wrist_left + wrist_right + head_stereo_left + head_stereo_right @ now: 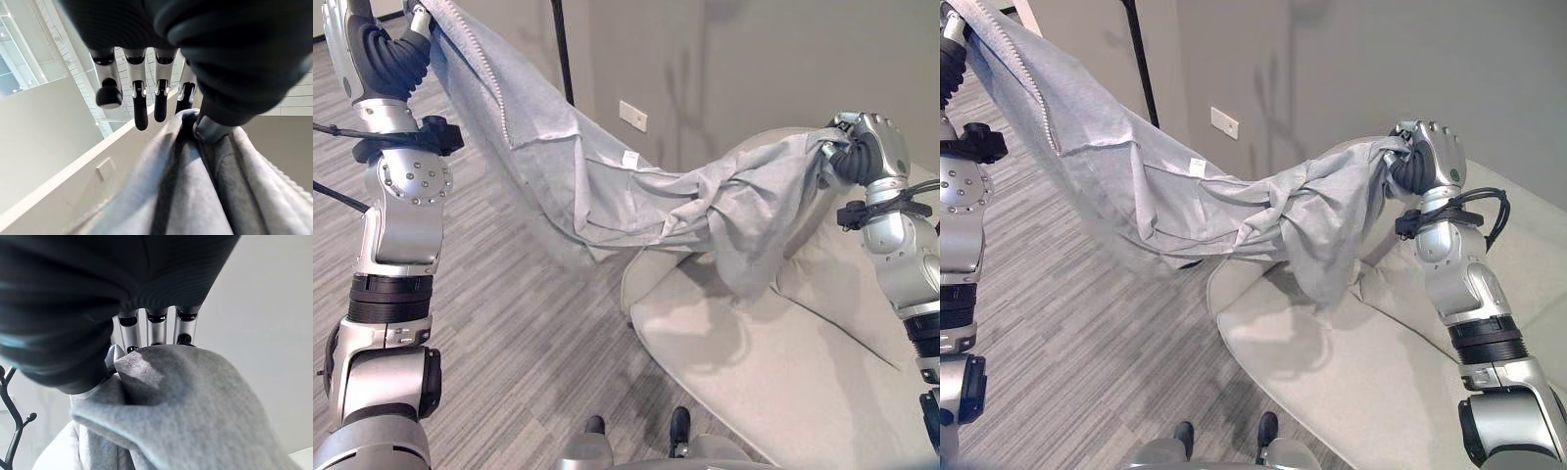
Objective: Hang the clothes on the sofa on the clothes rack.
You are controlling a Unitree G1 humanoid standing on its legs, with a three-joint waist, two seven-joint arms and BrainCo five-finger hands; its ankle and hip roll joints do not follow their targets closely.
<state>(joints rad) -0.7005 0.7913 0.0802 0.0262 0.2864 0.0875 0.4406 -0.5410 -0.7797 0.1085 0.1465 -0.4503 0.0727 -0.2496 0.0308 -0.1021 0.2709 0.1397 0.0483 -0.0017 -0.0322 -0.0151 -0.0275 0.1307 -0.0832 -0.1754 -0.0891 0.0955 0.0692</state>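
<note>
Both the left hand [146, 93] and right hand [1427, 149] pinch the grey zip jacket [607, 186], whose sagging middle could catch on the sofa [773, 392].

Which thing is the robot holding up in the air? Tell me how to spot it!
Find the big pale sofa against the grey wall. Stretched above its edge, from the right hand up to the left hand, hangs a grey garment. It is the only soft, wrinkled cloth here, with a zipper along one edge and a small white tag.
</note>
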